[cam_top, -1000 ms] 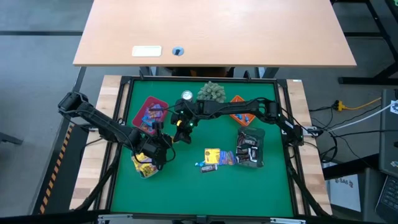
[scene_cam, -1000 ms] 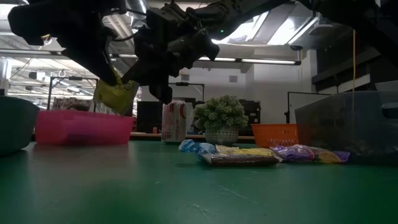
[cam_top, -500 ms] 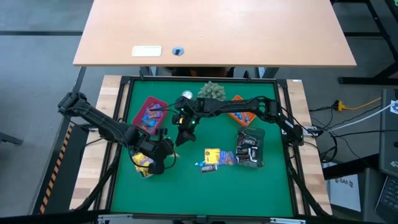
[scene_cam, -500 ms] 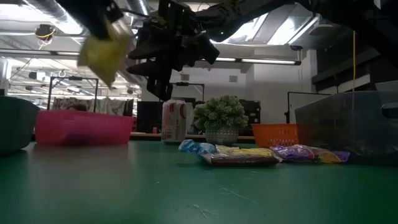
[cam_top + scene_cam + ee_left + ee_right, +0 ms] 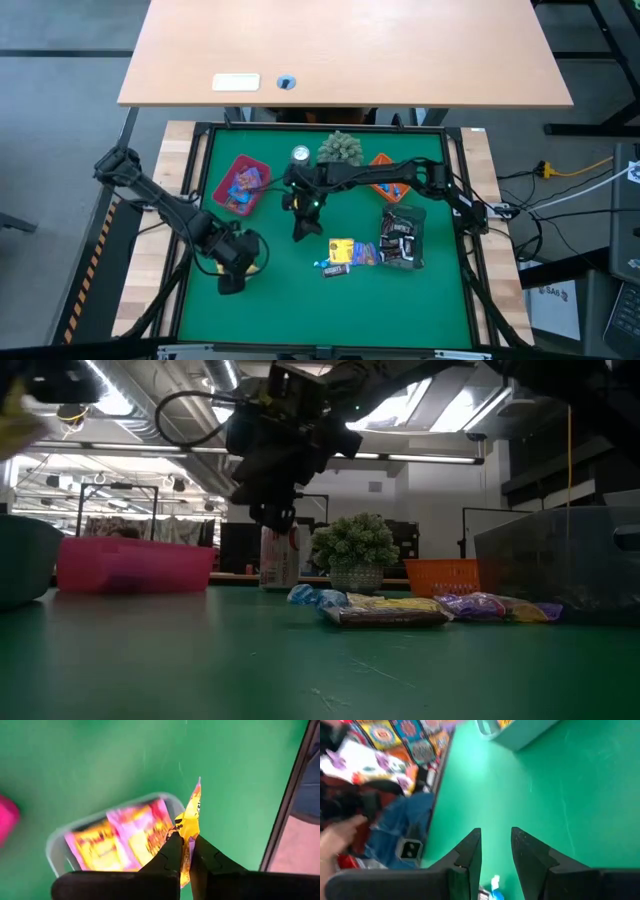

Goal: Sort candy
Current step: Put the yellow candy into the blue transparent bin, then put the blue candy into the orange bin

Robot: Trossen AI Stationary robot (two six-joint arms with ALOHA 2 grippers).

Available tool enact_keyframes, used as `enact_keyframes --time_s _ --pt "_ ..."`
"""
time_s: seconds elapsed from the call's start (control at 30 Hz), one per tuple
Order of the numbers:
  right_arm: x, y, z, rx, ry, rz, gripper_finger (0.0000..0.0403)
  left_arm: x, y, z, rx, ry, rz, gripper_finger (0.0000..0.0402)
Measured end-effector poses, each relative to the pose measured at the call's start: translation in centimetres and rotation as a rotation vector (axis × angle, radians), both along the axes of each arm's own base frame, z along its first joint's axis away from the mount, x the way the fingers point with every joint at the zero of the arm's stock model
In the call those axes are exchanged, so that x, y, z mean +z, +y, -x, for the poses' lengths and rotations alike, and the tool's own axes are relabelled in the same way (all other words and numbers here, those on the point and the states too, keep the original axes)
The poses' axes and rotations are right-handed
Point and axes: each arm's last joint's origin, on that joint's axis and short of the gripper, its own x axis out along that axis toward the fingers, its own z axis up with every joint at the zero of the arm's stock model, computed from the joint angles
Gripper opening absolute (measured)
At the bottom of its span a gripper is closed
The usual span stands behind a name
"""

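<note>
The left end effector (image 5: pixel 183 851), pinched tight on a yellow candy packet (image 5: pixel 192 815), has swung off the left-middle part of the green desk (image 5: pixel 300 290) and now hangs above the grey tray (image 5: pixel 55 851) at the desk's left edge, where two more yellow-and-pink packets already lie; in the high view the arm now covers that tray, which showed uncovered a second ago. The packet is not yet released, so by the look of it the drop is the next step. The right end effector (image 5: pixel 496 851) has moved off from beside the pink tray (image 5: pixel 241 184) and points down over mid-desk, its fingers (image 5: pixel 470 849) now parted with nothing between them, where a second ago they were drawn together. It faces toward the loose pile of candy (image 5: pixel 343 252), yellow packets, a blue-wrapped piece and dark bars, near the desk's middle just left of the clear tray (image 5: pixel 404 240) of dark bars. The silver can (image 5: pixel 301 154) and green plant ball (image 5: pixel 341 147) stand untouched at the far edge. Much of the sorting seems to remain.
</note>
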Motion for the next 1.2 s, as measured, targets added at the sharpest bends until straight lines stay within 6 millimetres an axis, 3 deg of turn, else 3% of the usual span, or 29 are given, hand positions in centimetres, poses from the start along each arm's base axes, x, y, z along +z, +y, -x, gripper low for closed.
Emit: enact_keyframes --time_s 0.27,0.7,0.93,1.2 --pt "-1.0 3.0 1.0 0.076 0.061 0.203 0.0105 -1.7 -1.3 1.6 -0.012 0.067 -0.01 0.0007" --pt "-2.1 5.6 3.0 0.086 0.261 0.558 0.0105 -4.1 -0.8 2.5 0.066 0.104 -0.077 0.0063" --pt "-2.3 7.1 3.8 0.149 0.309 0.631 0.0105 -4.6 -0.6 2.7 0.093 0.112 -0.095 0.0109" --pt "-2.8 9.0 4.8 0.274 0.315 0.66 0.0105 -4.5 -0.6 2.2 0.117 0.012 -0.153 0.0133"
